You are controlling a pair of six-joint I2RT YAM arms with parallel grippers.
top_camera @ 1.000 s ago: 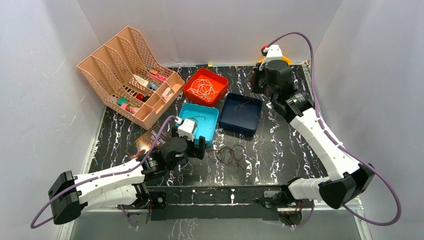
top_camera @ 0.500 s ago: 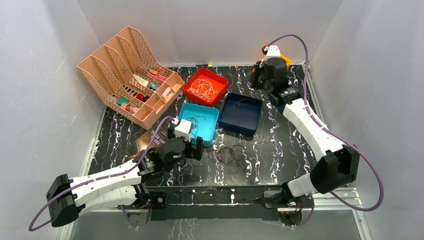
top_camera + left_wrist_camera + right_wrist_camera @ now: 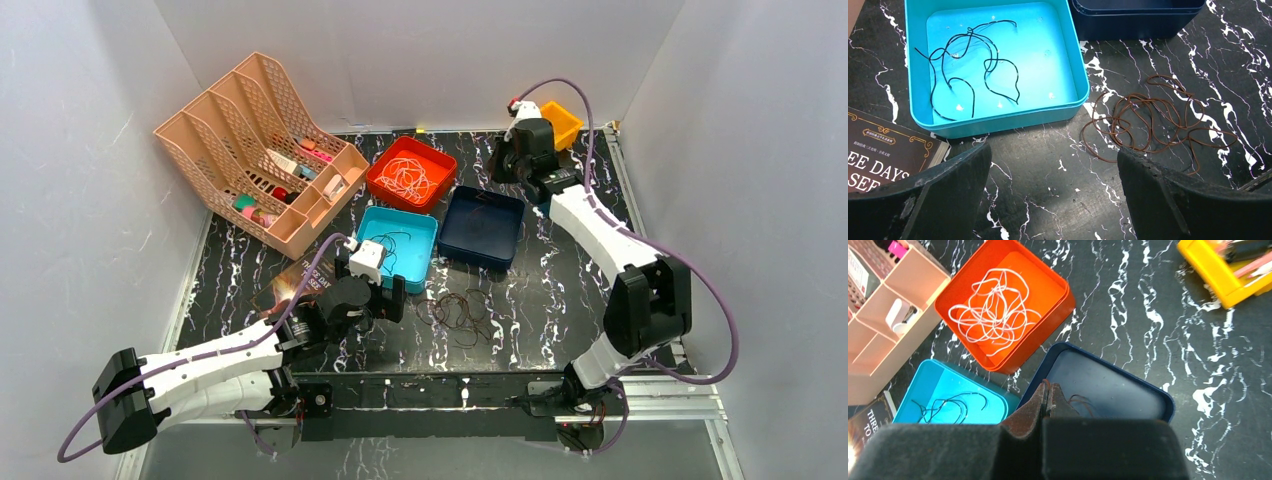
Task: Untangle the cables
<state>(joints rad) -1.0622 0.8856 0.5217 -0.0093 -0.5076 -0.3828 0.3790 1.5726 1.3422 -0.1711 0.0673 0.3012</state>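
A reddish-brown cable [image 3: 1153, 120] [image 3: 455, 310] lies in loose loops on the black marble table, in front of the teal tray [image 3: 998, 122]. My left gripper [image 3: 1053, 155] [image 3: 385, 295] hangs open just left of it, with nothing between its fingers. The teal tray holds a black cable [image 3: 968, 65] [image 3: 948, 407]. A white cable [image 3: 993, 310] [image 3: 408, 175] fills the orange tray [image 3: 1038, 335]. My right gripper [image 3: 1048, 387] [image 3: 503, 168] is shut above the navy tray [image 3: 1148, 390] [image 3: 510, 232]. A thin reddish-brown strand peeks out at its tips and trails into that tray [image 3: 1078, 400].
A pink file organizer [image 3: 250, 140] with small items stands at the back left. A yellow bin [image 3: 1218, 275] [image 3: 562, 122] of pens sits at the back right. A dark book [image 3: 883, 150] [image 3: 295, 280] lies left of the teal tray, beside my left gripper.
My right arm has folded its elbow in and lowered its shut gripper, uncovering more of the yellow bin. My left gripper has opened a little wider and shifted slightly left.
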